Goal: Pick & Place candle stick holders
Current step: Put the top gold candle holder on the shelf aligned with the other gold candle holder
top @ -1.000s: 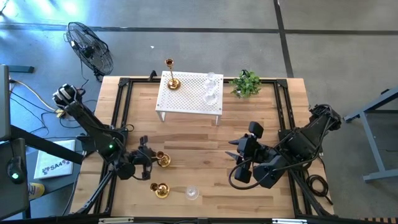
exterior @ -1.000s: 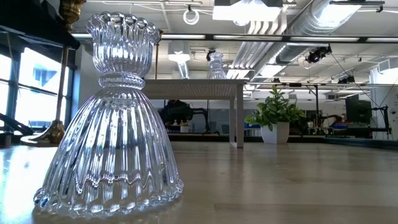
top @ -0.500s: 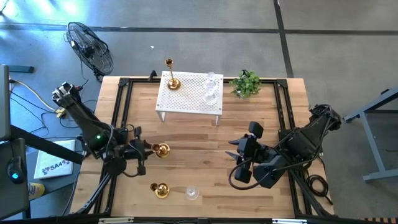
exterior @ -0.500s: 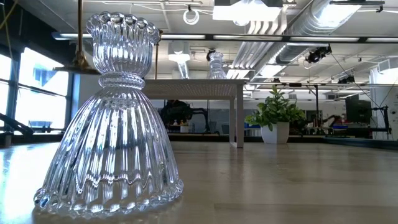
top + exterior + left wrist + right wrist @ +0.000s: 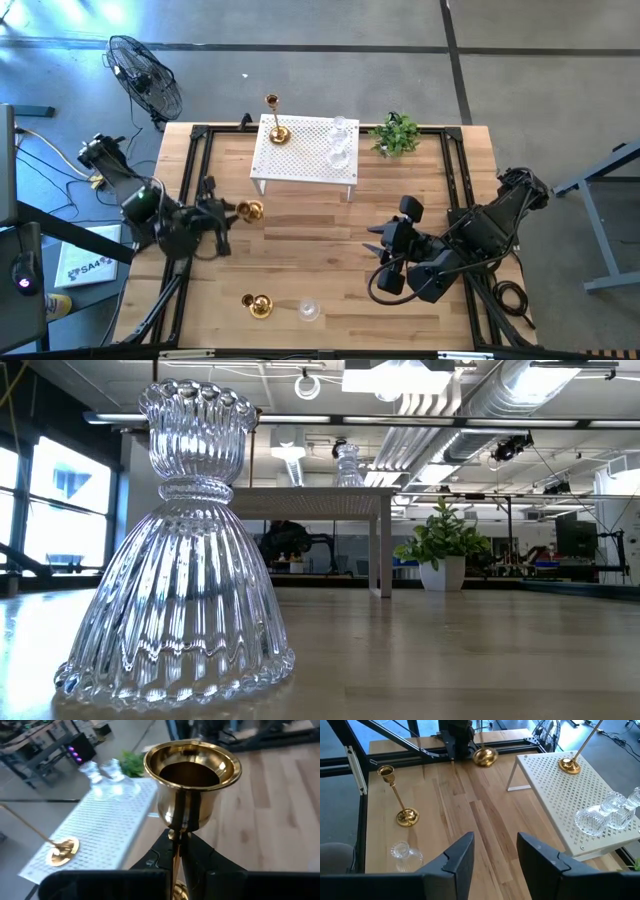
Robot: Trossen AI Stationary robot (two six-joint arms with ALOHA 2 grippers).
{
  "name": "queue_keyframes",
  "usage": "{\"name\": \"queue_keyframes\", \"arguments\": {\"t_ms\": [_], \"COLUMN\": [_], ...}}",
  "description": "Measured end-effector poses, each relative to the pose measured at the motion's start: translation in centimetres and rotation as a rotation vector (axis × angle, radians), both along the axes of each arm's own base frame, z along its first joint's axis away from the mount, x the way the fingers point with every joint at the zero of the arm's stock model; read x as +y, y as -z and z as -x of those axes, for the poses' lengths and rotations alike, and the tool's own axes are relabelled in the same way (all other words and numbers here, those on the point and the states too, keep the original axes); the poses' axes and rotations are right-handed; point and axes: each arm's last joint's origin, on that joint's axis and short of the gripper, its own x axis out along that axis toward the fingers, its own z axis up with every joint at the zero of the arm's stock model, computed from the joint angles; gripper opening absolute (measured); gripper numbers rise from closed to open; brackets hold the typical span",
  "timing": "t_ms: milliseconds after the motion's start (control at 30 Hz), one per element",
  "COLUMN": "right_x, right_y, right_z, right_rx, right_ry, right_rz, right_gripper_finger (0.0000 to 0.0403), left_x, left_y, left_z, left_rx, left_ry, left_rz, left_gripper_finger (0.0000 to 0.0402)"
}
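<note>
My left gripper [image 5: 222, 213] hangs over the table's left side, shut on a gold candle stick holder [image 5: 250, 210] whose cup [image 5: 192, 767] sticks up above the fingertips. A second gold holder [image 5: 395, 795] stands by its round base on the wood near the front edge, with a clear glass holder [image 5: 309, 311] beside it. A tall gold holder [image 5: 274, 125] and two glass ones [image 5: 340, 142] stand on the white perforated stand [image 5: 300, 160]. My right gripper [image 5: 495, 857] waits open over the table's right half, nothing between its fingers. My left gripper pinches the holder's slim stem [image 5: 177, 851] between its two fingers, just below the cup. The stem runs across the fingers [image 5: 207, 862], not along them. The holder is lifted clear of the table, its cup pointing up.
A small potted plant [image 5: 397, 133] stands at the far edge, right of the stand. In the low view the glass holder [image 5: 175, 550] fills the near left. Black frame rails [image 5: 195, 160] run along the table's sides. Bare wood lies between the two arms.
My left gripper has risen and gone toward the far edge, nearer the white stand, tipping as it went. It has stayed shut on the gold holder, whose base has come off the table and which now hangs clear.
</note>
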Motion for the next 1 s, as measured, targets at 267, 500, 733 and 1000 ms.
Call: {"name": "queue_keyframes", "arguments": {"t_ms": [267,500,733,1000], "right_x": [0.0,0.0,0.0,-0.1], "right_y": [0.0,0.0,0.0,0.0], "right_z": [0.0,0.0,0.0,-0.1], "right_rx": [-0.002,-0.002,-0.002,0.000], "right_ry": [0.004,0.004,0.004,-0.003], "right_rz": [-0.005,-0.006,0.002,0.018], "right_gripper_finger": [0.0140,0.0140,0.0140,0.0140], "left_x": [3.9,6.4,9.1,13.1], "left_y": [-2.3,-4.1,-4.7,-4.6], "left_z": [0.3,0.5,-0.4,-1.7], "left_rx": [-0.069,-0.168,-0.200,-0.214], "left_ry": [-0.026,0.002,-0.028,-0.037], "left_rz": [0.033,0.029,0.007,0.056], "left_gripper_finger": [0.0009,0.0009,0.0009,0.0009]}}
